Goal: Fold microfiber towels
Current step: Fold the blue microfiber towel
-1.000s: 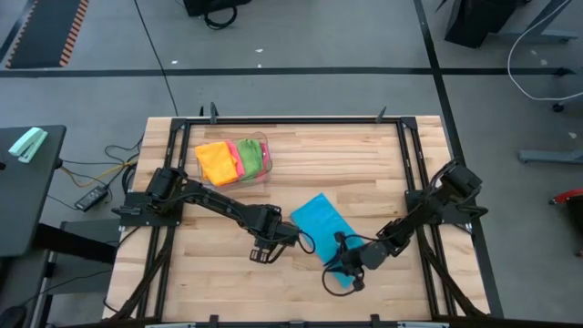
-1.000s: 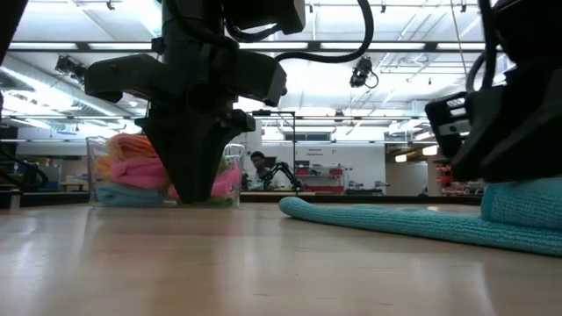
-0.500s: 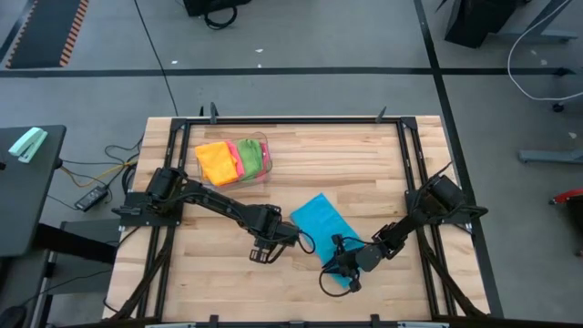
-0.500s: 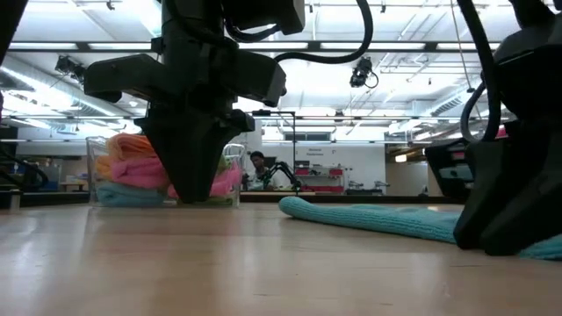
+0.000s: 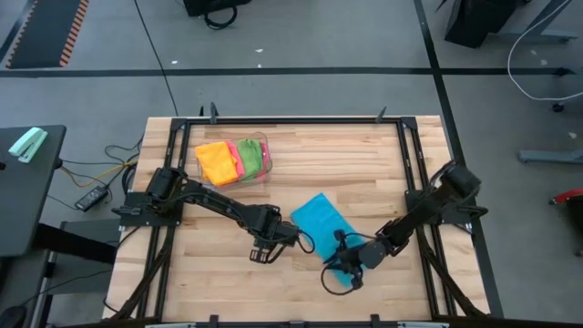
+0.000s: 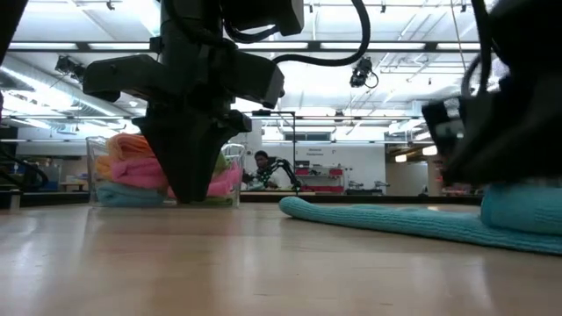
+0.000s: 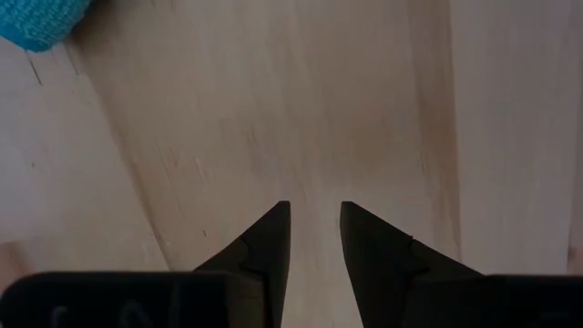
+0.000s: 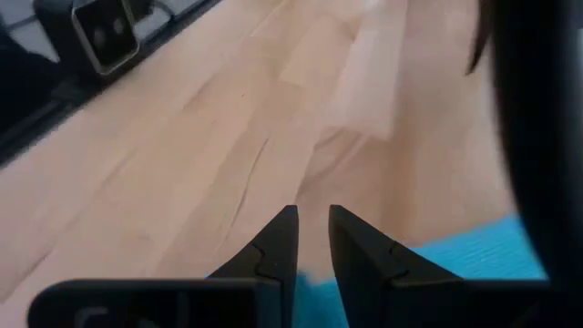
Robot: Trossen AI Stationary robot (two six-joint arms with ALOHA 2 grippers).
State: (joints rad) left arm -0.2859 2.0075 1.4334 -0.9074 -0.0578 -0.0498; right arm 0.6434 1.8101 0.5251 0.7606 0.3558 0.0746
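Fingers [image 8: 310, 239] of right arm partly hide blue towel [image 5: 321, 221].

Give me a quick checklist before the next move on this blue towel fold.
1. Right hand gripping the blue towel at its near corner: no, fingertips empty.
2. Left hand empty and open: ok, over bare wood beside the towel.
3. Rest of the towel lying flat: ok.
4. Table beyond the towel free for folding: ok.
5. Other towels kept in the clear bin: ok.
6. Grip secure enough to carry over: cannot tell.
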